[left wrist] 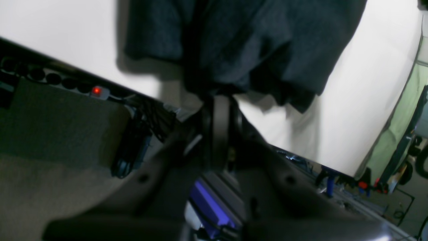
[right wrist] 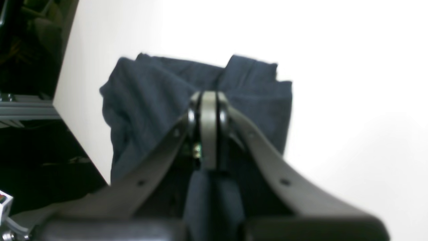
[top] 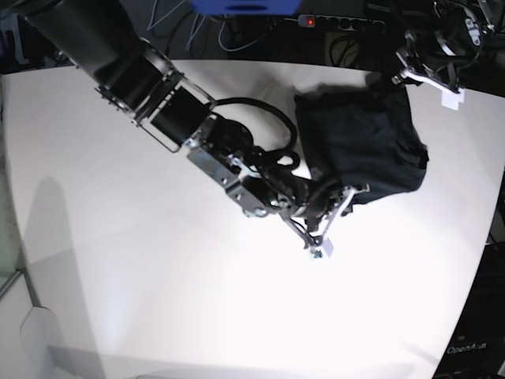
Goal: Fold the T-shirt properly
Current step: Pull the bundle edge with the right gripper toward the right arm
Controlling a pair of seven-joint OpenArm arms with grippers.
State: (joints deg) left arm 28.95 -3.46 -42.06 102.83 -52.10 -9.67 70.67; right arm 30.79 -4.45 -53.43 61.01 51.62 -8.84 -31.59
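The T-shirt [top: 363, 142] is a dark, bunched bundle held up over the white table [top: 158, 276], right of centre in the base view. My right gripper [top: 343, 196] meets its near lower edge. In the right wrist view that gripper [right wrist: 208, 100] is shut, with the T-shirt [right wrist: 150, 97] bunched behind the tips and a strip of cloth running down between the fingers. My left gripper [top: 400, 77] is at the bundle's far right corner. In the left wrist view it [left wrist: 219, 100] is shut, its tips buried in the hem of the T-shirt [left wrist: 267, 43], which casts a shadow on the table.
A power strip with a red light [top: 309, 21] and loose cables lie just past the table's far edge. The right arm's thick body [top: 166, 103] stretches across the table from the upper left. The table's right edge runs close to the bundle.
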